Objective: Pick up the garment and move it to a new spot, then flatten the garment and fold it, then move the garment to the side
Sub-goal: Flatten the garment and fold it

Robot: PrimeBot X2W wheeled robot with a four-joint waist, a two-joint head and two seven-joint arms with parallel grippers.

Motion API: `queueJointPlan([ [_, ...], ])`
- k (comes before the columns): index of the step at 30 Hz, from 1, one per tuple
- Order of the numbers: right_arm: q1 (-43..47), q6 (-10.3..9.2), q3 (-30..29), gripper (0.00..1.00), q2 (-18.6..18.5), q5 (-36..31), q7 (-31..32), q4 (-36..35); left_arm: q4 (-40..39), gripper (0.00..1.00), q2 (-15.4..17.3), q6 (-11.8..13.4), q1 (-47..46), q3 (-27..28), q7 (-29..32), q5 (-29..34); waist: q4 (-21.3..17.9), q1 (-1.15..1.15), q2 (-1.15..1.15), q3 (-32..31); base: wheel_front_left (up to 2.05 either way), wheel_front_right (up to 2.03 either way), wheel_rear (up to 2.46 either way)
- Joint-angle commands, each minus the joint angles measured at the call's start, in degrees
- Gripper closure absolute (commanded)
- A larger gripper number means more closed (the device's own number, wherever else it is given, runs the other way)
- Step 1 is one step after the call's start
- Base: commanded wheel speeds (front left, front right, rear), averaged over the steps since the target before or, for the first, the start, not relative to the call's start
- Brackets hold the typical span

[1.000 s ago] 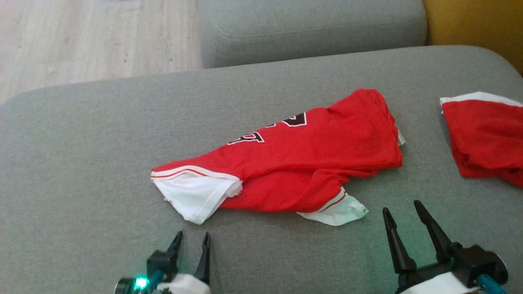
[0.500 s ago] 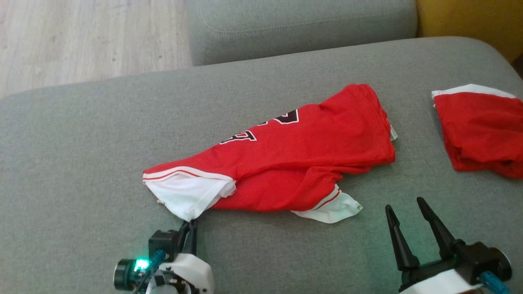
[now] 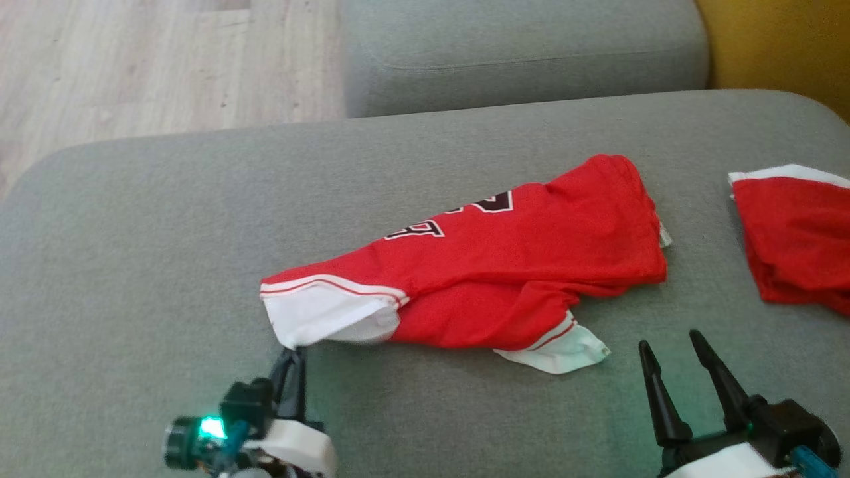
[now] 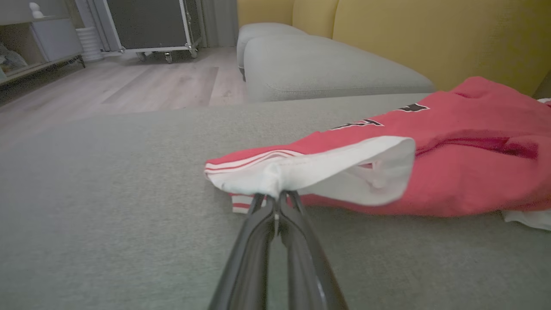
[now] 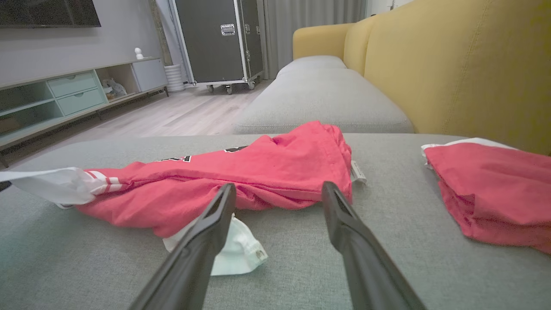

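1. The grey sofa cushion (image 3: 133, 232) is the work surface. Its broad bare stretch to the left leaves room for a new spot.
2. The red jersey (image 3: 518, 265), lettered in black, lies crumpled and partly doubled over near the cushion's middle, running from lower left to upper right. It looks as if it needs lifting and spreading before any fold.
3. A second red garment (image 3: 797, 239) sits well apart at the right edge, seemingly set out of the way.
4. The right gripper (image 3: 669, 338) hovers just off the jersey's near side, its fingers spread wide with nothing between them. It sits near the other white sleeve (image 3: 564, 348), probably placed to take a second hold.
5. The left gripper (image 3: 294, 352) has its fingers pinched together on the edge of the white sleeve (image 3: 325, 318). In the left wrist view that sleeve looks raised a little off the cushion. A corner grip like this suits lifting or dragging the jersey to its new place.
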Motion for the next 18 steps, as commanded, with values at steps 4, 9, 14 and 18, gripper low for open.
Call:
queueJointPlan([
  [4,-3.54,-0.04,1.70,0.00,-2.91,4.16,-0.62,2.78,-6.32,1.00,2.64,0.10,-1.49,3.76,-0.31,1.59,1.80,0.00,0.00,0.78,0.00,0.00,0.00],
  [9,-10.11,-0.04,4.43,0.00,-9.45,6.63,-0.62,11.95,-8.93,1.00,3.49,-0.78,-3.66,4.63,-0.31,2.46,3.14,0.00,0.00,2.64,0.00,0.00,0.00],
  [14,-17.99,-0.04,6.07,0.00,-13.29,6.82,0.51,21.51,-9.64,1.00,3.67,-1.18,-5.97,5.01,-0.31,3.31,3.80,0.00,0.00,4.64,0.00,0.00,0.00],
  [18,-23.05,-0.04,8.19,0.00,-13.99,8.03,0.63,26.96,-9.99,1.00,3.66,-1.44,-7.02,5.27,-0.31,3.79,4.11,0.00,0.00,5.91,0.00,0.00,0.00],
])
